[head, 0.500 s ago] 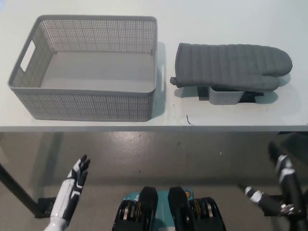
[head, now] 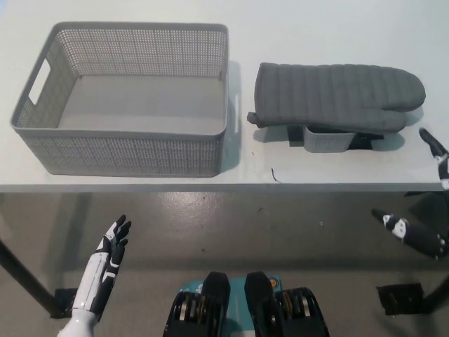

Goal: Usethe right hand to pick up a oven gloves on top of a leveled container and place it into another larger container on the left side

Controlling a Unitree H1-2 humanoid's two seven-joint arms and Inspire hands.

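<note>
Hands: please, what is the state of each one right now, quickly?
Left hand: open, holds nothing, low at the left.
Right hand: open, holds nothing, at the right edge near the table.

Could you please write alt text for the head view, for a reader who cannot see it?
A grey oven glove lies across a small grey container on a white table, right of a larger grey basket. The black right hand is open at the right edge, near the table's front; the white left hand rests open at lower left.
</note>
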